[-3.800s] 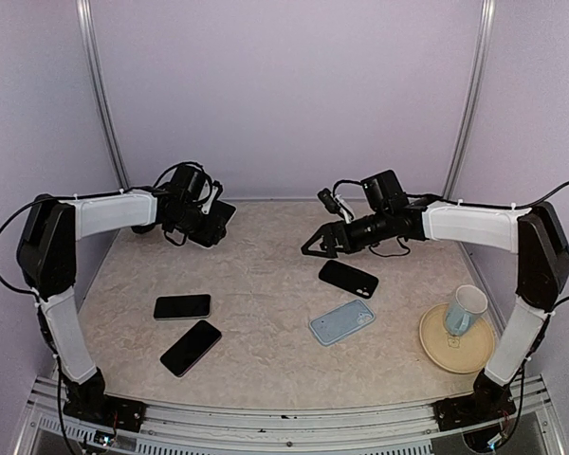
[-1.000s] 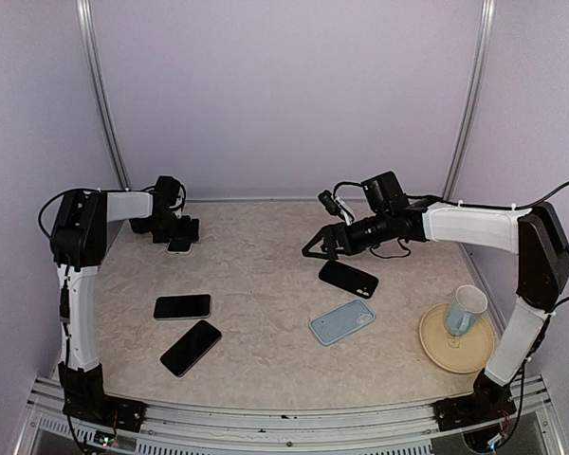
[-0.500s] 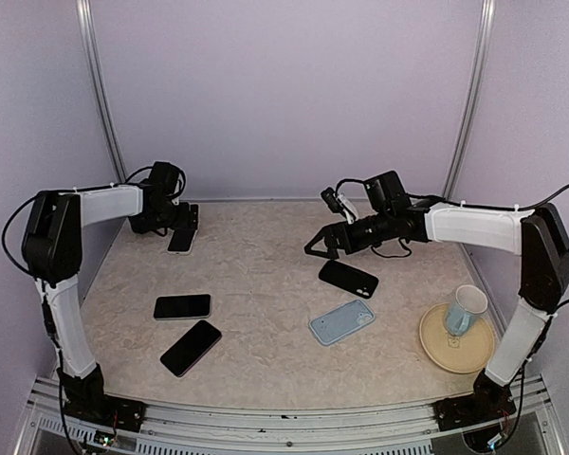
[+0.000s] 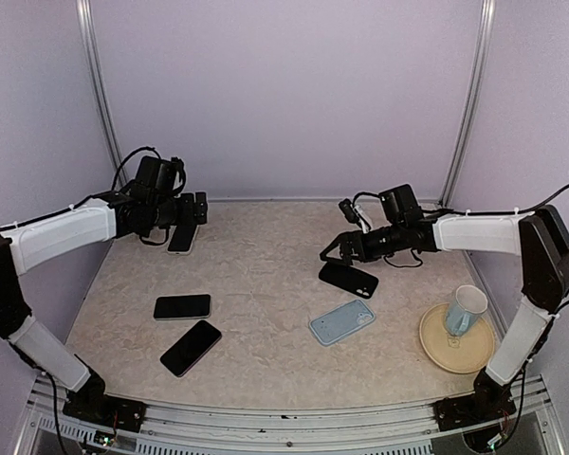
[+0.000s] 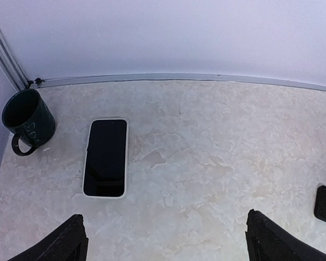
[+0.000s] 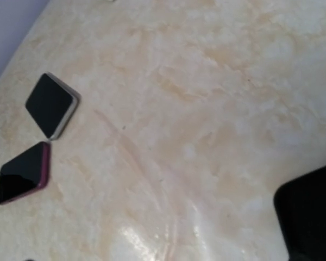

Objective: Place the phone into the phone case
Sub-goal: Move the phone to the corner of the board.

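A light blue phone case [image 4: 341,322] lies empty, right of the table's centre. A black phone [image 4: 348,278] case lies just behind it; a black corner at the right edge of the right wrist view [image 6: 309,212] looks like this case. My right gripper [image 4: 334,251] hovers just above its far end, apparently open and empty. A phone with a white rim [image 4: 181,237] lies at the back left, also in the left wrist view [image 5: 105,157]. My left gripper [image 4: 195,212] is open and empty above it, its own view [image 5: 171,244] showing the fingertips [image 5: 70,239] wide apart.
Two more dark phones [image 4: 182,306] [image 4: 191,347] lie front left, also in the right wrist view [image 6: 50,105] [image 6: 23,173]. A dark mug [image 5: 27,119] stands in the back left corner. A pale mug [image 4: 467,308] stands on a tan plate [image 4: 436,351] at the right edge.
My left gripper set the white-rimmed phone down at the back left, let go and lifted off it. My right gripper drew back to the right, nearer the black phone case.
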Robot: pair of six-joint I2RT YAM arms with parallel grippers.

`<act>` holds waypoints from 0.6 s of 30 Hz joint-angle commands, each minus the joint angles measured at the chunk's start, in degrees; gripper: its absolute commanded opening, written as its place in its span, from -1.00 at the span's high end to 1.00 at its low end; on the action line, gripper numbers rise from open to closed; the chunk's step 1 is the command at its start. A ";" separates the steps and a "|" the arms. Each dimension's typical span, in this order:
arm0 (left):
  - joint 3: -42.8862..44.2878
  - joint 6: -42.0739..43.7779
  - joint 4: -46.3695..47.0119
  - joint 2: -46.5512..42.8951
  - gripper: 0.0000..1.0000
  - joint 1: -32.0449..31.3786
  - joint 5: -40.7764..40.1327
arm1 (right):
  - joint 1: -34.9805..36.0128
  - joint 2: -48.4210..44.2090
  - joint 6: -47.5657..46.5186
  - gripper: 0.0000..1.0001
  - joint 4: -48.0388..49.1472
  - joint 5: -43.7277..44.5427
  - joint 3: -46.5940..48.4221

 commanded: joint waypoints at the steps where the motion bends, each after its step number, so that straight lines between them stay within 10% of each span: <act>1: -5.75 -3.26 4.74 -7.86 -0.98 -0.05 4.18 | 0.33 -3.92 -2.16 -0.99 -1.68 5.94 -0.18; 18: -18.31 -10.51 0.28 -16.54 -0.98 -14.03 -7.80 | 1.83 -11.36 -4.06 -0.99 -5.74 17.06 -2.82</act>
